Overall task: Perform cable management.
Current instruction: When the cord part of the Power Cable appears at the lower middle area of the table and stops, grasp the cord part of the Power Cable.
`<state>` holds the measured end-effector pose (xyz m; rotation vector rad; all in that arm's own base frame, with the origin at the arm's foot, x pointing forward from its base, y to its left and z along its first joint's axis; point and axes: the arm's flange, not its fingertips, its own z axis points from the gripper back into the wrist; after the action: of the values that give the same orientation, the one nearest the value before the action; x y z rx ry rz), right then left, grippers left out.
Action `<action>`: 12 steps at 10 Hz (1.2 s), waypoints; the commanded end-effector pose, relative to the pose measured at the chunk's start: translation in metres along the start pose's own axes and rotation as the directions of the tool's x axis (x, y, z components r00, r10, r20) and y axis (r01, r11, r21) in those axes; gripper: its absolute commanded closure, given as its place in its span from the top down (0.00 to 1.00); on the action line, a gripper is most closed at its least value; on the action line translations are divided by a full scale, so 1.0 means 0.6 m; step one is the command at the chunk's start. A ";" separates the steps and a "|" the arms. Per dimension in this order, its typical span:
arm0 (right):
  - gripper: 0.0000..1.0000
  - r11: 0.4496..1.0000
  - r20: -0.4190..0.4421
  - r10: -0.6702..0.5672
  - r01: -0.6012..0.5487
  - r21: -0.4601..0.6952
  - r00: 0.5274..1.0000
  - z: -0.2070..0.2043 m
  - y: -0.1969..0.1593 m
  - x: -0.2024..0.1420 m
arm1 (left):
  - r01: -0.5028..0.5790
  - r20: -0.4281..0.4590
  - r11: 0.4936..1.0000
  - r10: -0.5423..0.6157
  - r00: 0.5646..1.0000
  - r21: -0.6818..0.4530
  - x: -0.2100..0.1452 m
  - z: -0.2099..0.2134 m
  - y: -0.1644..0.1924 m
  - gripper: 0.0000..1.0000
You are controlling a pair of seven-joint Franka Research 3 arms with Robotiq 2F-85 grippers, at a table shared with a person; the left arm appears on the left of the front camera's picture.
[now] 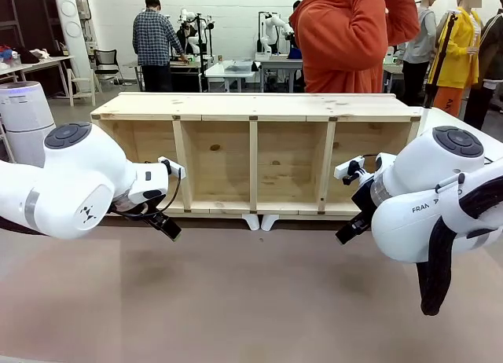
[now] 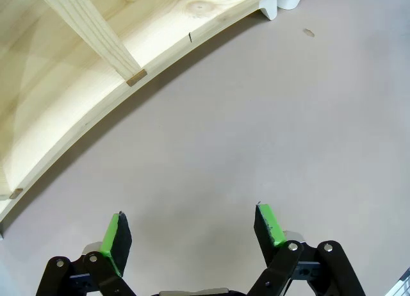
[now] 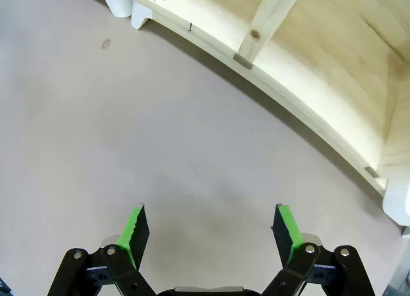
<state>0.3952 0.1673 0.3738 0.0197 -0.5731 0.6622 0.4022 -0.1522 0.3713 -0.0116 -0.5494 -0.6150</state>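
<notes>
While both arms reach in low over the table (image 1: 251, 300), we see the left gripper (image 2: 192, 227) with its green pads spread wide and nothing between them, only bare tabletop beneath. Our right gripper (image 3: 214, 227) stands just as wide and is likewise empty. Each tilts down toward the table just in front of the wooden shelf (image 1: 251, 108) (its four open compartments face us), the left one near the shelf's left end and the right one near its right end. A person in an orange top (image 1: 350, 41) stands behind the shelf. Where the cable lies we cannot tell.
</notes>
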 end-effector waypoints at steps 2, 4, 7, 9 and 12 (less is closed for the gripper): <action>1.00 1.000 0.000 -0.001 0.001 0.000 1.000 0.000 0.000 0.000 | -0.005 0.000 1.000 0.005 1.000 0.000 -0.001 0.000 0.003 1.00; 1.00 1.000 0.000 -0.001 0.001 0.000 1.000 0.000 0.000 0.000 | -0.005 0.000 1.000 0.005 1.000 0.000 -0.001 0.000 0.003 1.00; 1.00 1.000 0.000 -0.001 0.001 0.000 1.000 0.000 0.000 0.000 | -0.005 0.000 1.000 0.005 1.000 0.000 -0.001 0.000 0.003 1.00; 1.00 1.000 0.000 -0.001 0.001 0.000 1.000 0.000 0.000 0.000 | -0.005 0.000 1.000 0.005 1.000 0.000 -0.001 0.000 0.003 1.00; 1.00 1.000 0.000 -0.001 0.001 0.000 1.000 0.000 0.000 0.000 | -0.005 0.000 1.000 0.005 1.000 0.000 -0.001 0.000 0.003 1.00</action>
<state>0.3952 0.1674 0.3738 0.0197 -0.5731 0.6622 0.4021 -0.1524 0.3713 -0.0114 -0.5494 -0.6157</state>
